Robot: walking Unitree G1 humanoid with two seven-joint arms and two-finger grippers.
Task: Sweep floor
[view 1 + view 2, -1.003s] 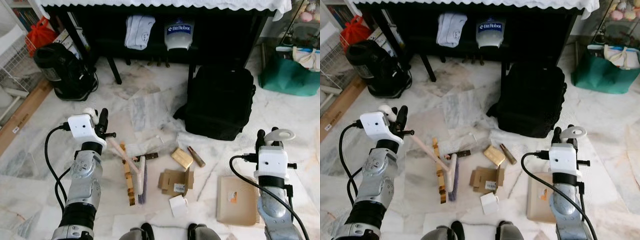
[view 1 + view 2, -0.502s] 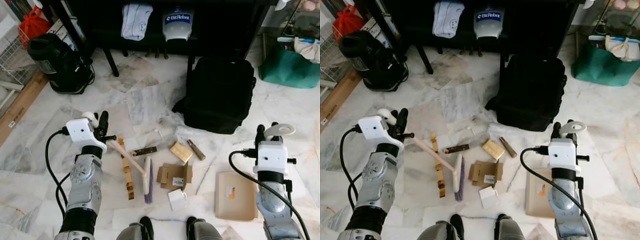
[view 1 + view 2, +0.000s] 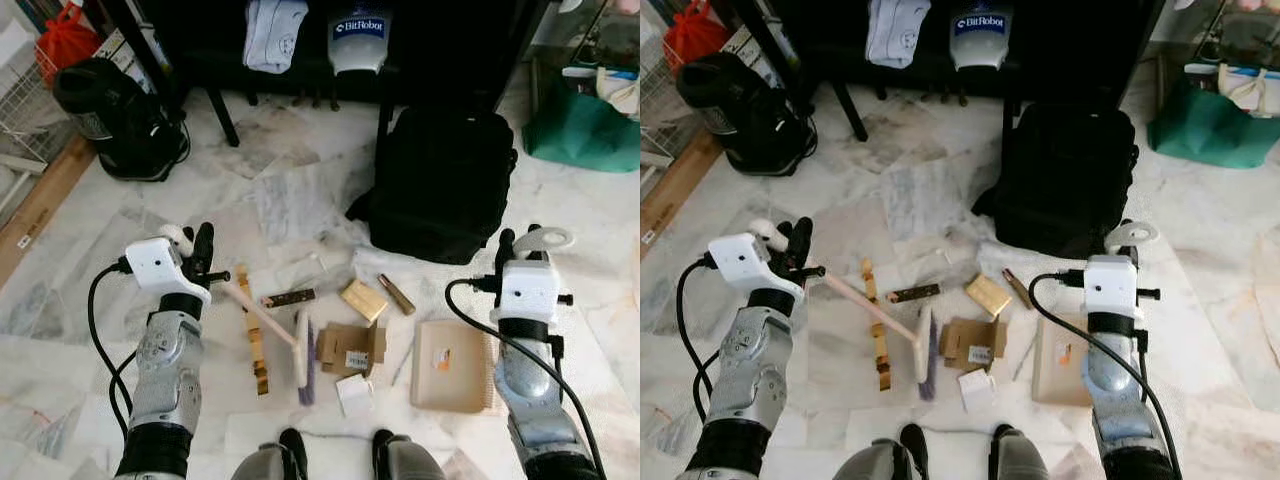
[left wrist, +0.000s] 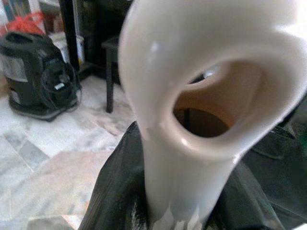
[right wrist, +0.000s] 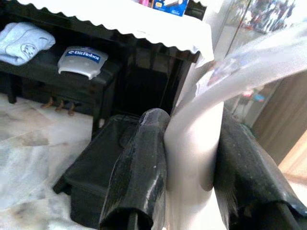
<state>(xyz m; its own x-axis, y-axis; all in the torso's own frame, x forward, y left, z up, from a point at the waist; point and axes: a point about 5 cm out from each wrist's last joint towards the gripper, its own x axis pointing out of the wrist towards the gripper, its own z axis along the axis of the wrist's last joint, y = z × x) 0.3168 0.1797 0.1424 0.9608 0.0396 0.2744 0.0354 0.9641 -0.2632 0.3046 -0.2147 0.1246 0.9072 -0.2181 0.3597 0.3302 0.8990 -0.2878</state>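
My left gripper (image 3: 205,262) is shut on the pale handle of a hand brush (image 3: 262,318). The brush's head with purple bristles (image 3: 303,358) rests on the marble floor beside a flattened cardboard piece (image 3: 350,345). In the left wrist view the looped handle end (image 4: 192,120) sits between black fingers (image 4: 112,191). My right gripper (image 3: 520,250) is shut on the upright handle of a beige dustpan (image 3: 450,365) that lies flat just right of the cardboard. In the right wrist view the white dustpan handle (image 5: 192,139) is clamped between fingers (image 5: 139,167).
Litter lies around brush and pan: a wooden strip (image 3: 255,335), a dark stick (image 3: 288,298), a gold box (image 3: 362,300), a brown tube (image 3: 396,295), white paper (image 3: 352,395). A black backpack (image 3: 440,185), a black vacuum (image 3: 110,105), a green bag (image 3: 585,135) and a dark table stand beyond.
The right arm has slid the dustpan left, closer to the cardboard. The brush head has shifted slightly toward the cardboard. The camera view has moved a little.
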